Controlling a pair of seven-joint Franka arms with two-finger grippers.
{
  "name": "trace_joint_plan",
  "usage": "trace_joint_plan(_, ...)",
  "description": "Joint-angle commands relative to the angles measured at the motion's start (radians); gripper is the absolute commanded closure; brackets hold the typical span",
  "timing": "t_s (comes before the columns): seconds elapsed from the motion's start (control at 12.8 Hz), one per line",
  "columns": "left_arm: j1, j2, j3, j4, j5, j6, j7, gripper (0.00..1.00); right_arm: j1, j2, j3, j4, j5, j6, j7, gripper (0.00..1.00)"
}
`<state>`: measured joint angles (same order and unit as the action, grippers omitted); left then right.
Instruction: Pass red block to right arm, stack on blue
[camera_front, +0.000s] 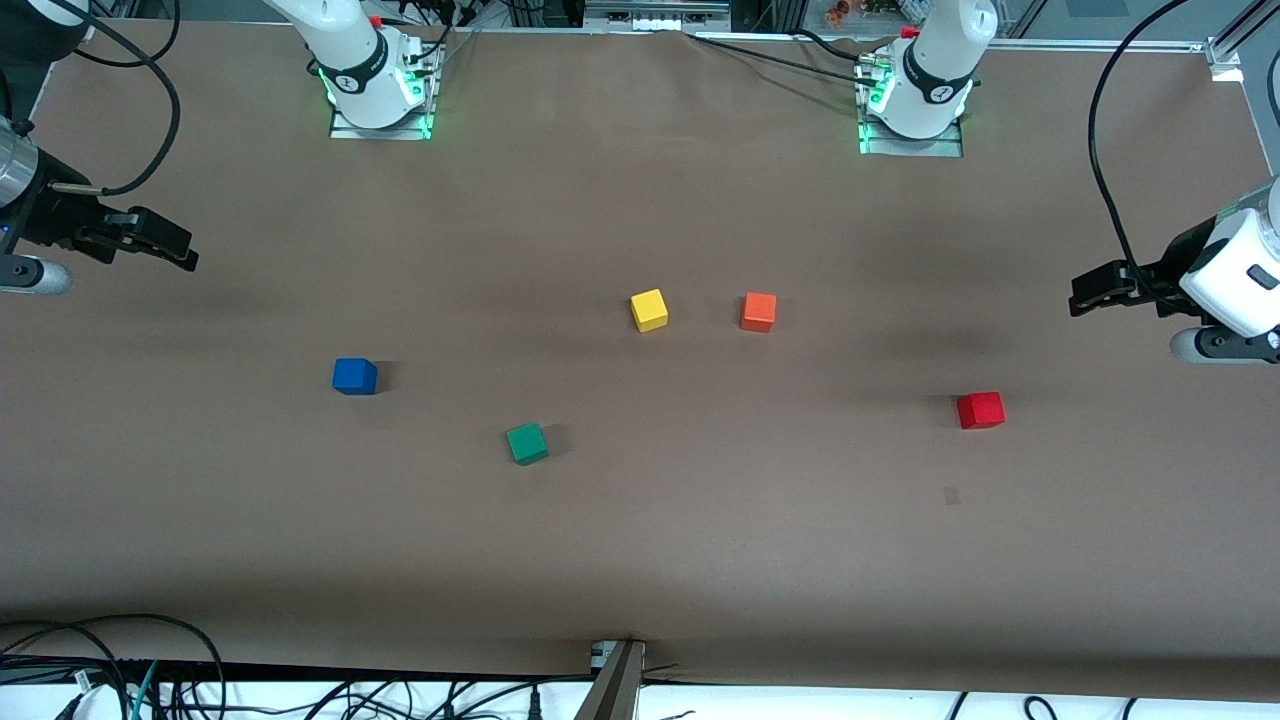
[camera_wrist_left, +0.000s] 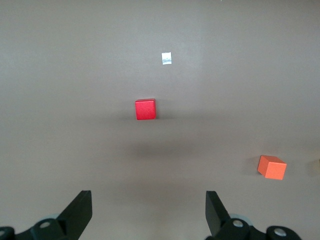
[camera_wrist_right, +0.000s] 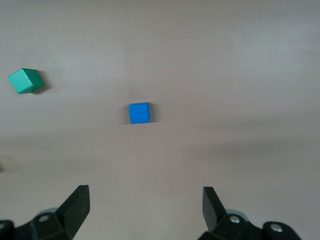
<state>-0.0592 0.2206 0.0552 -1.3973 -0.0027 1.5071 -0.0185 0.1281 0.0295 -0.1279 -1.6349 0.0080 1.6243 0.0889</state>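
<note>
The red block (camera_front: 980, 410) sits on the brown table toward the left arm's end; it also shows in the left wrist view (camera_wrist_left: 145, 109). The blue block (camera_front: 354, 376) sits toward the right arm's end and shows in the right wrist view (camera_wrist_right: 139, 113). My left gripper (camera_front: 1078, 297) hangs open and empty in the air over the left arm's end of the table, apart from the red block; its jaws stand wide in the left wrist view (camera_wrist_left: 148, 197). My right gripper (camera_front: 183, 254) (camera_wrist_right: 145, 192) hangs open and empty over the right arm's end, apart from the blue block.
A green cube (camera_front: 527, 443) lies nearer to the front camera than the blue block. A yellow cube (camera_front: 649, 310) and an orange cube (camera_front: 758, 312) sit side by side mid-table. A small pale mark (camera_front: 951, 495) is on the table near the red block.
</note>
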Motion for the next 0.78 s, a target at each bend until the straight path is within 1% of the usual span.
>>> trace_joint_plan(0.0, 0.002, 0.014, 0.003, 0.017, -0.007, -0.004, 0.009, 0.0, -0.005, -0.002, 0.002, 0.009, 0.001, -0.011, -0.008, 0.0)
trace_joint_plan(0.55, 0.012, 0.04, 0.012, 0.017, -0.016, 0.01, 0.008, 0.0, -0.004, -0.002, 0.002, 0.009, 0.004, -0.003, -0.008, 0.0)
trace_joint_plan(0.71, 0.022, 0.052, 0.014, 0.014, -0.016, 0.033, -0.006, 0.0, -0.005, -0.002, 0.002, 0.009, 0.004, -0.003, -0.008, 0.0)
